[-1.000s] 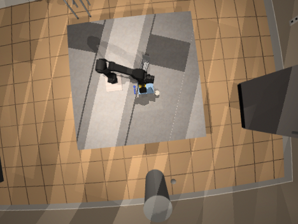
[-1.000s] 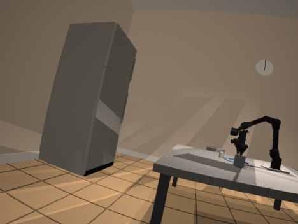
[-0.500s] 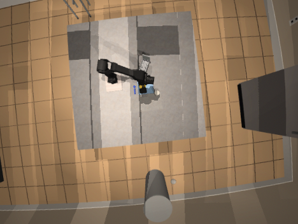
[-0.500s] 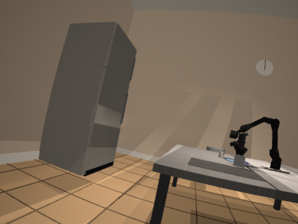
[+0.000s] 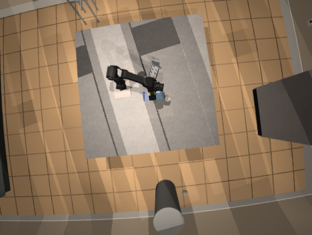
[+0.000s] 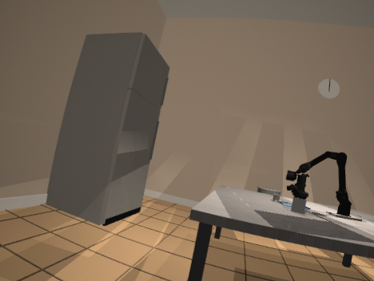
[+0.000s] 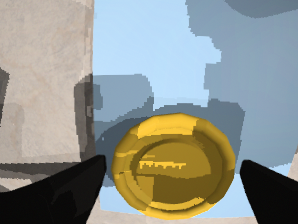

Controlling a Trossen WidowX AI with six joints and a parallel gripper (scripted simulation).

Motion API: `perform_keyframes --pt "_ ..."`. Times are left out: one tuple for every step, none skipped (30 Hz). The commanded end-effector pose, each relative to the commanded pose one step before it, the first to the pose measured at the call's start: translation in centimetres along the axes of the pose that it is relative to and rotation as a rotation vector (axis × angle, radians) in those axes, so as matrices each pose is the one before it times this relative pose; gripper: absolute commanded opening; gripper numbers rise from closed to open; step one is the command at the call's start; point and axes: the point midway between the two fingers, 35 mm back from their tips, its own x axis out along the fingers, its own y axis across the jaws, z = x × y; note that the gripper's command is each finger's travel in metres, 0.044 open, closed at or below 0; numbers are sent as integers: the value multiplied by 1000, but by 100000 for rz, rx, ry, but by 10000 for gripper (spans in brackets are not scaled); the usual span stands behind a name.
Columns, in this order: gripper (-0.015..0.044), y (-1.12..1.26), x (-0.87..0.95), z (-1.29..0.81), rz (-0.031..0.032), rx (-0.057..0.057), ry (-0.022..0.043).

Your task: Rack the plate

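In the wrist view a yellow plate (image 7: 174,164) lies flat on a light blue mat (image 7: 153,30) (image 5: 161,97). My gripper (image 7: 173,165) (image 5: 152,96) (image 6: 299,195) is open and hangs just above the plate, one dark finger on each side of it and clear of its rim. Nothing is held between the fingers. In the overhead view the arm hides the plate. The wire dish rack (image 5: 154,69) stands on the table a little way behind the mat, beside the arm's forearm.
A small blue pen-like object (image 5: 143,96) lies by the mat's left edge. A pale round object (image 5: 167,99) sits just beyond the mat. The arm's base (image 5: 119,85) is at the table's left. A tall fridge (image 6: 112,128) stands off the table.
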Motion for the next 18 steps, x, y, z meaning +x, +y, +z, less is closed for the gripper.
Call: perform_keyframes --pt "380 65 417 -69 505 -319 468" --pt "373 0 0 0 0 0 0" --pt "371 0 0 0 0 0 0" --pt "371 0 0 0 0 0 0" --pt "371 0 0 0 0 0 0" --pt "371 0 0 0 0 0 0" --pt "371 0 0 0 0 0 0" --pt "365 0 0 0 0 0 0" --pt "358 0 0 0 0 0 0" --pt "351 0 0 0 0 0 0" --pt "345 0 0 0 0 0 0" --pt "338 0 0 0 0 0 0" --pt "331 0 0 0 0 0 0" --pt "325 0 0 0 0 0 0" --pt "318 0 0 0 0 0 0" --pt "311 0 0 0 0 0 0" --pt "305 0 0 0 0 0 0" --pt "298 0 0 0 0 0 0"
